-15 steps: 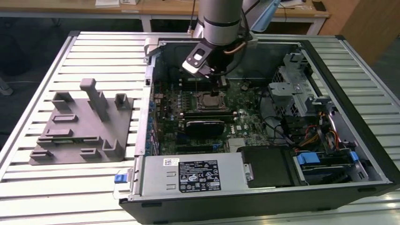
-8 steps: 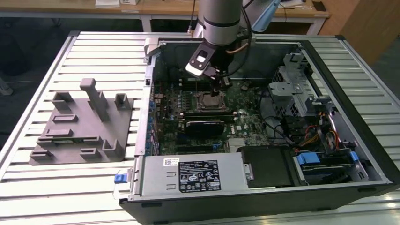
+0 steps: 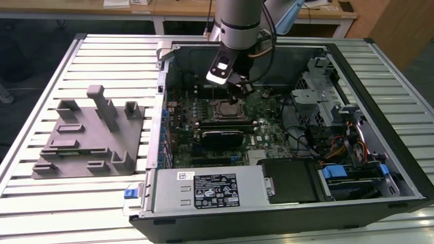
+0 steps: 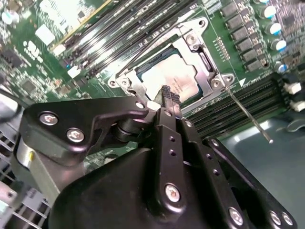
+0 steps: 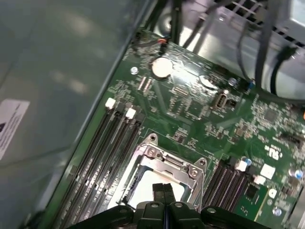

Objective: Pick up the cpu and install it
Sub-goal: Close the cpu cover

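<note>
- The gripper (image 4: 167,93) is seen directly above the socket frame (image 4: 208,62) on the motherboard, with its tips just over one edge of the socket opening.
- The two fingers (image 5: 158,191) are pressed flat together with only a hairline seam between them. Nothing is seen clamped between them.
- The cpu (image 4: 177,80) lies flat inside the socket frame, pale metal top upward, directly below the fingertips and slightly beyond them. Contact between the tips and the chip cannot be told.
- The chip is close to square, so no long axis is marked. Its edges run parallel to the sides of the socket frame.
- It is judged to be already seated in the socket rather than carried.
- A thin lever rod (image 4: 248,112) slants away from one corner of the socket frame and across the neighbouring slots. It is judged to be unlatched.
- Memory slots (image 5: 102,152) flank the socket frame on two opposite sides, close to it, and low enough to be judged no obstruction.
- In the exterior view a black finned module (image 3: 220,136) sits on the near side of the socket frame, and a grey fixture (image 3: 88,137) stands well apart from it, outside the case.
</note>
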Controlling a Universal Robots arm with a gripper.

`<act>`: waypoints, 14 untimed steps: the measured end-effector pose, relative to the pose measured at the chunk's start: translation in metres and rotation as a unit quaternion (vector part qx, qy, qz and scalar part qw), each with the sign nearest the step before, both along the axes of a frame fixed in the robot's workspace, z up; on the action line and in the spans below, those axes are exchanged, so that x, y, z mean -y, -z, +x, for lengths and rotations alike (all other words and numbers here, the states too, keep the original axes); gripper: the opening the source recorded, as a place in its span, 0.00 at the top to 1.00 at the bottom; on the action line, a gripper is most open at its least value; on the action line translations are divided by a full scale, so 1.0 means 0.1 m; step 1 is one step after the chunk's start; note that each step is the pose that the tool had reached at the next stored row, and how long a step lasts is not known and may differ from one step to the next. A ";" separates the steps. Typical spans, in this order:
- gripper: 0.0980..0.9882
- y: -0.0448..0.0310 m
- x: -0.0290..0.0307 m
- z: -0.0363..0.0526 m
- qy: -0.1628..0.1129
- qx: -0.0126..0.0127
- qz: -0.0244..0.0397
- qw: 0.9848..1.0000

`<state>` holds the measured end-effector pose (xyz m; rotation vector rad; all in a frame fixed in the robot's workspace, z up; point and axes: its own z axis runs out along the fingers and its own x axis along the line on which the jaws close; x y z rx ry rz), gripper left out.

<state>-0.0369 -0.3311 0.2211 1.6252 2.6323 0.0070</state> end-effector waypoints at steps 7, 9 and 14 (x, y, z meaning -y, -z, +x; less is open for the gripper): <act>0.99 0.003 0.000 0.000 -0.063 0.000 0.000 0.998; 0.99 0.004 0.000 0.000 -0.082 0.000 0.000 0.997; 0.99 0.006 0.000 0.000 -0.127 0.000 0.000 0.992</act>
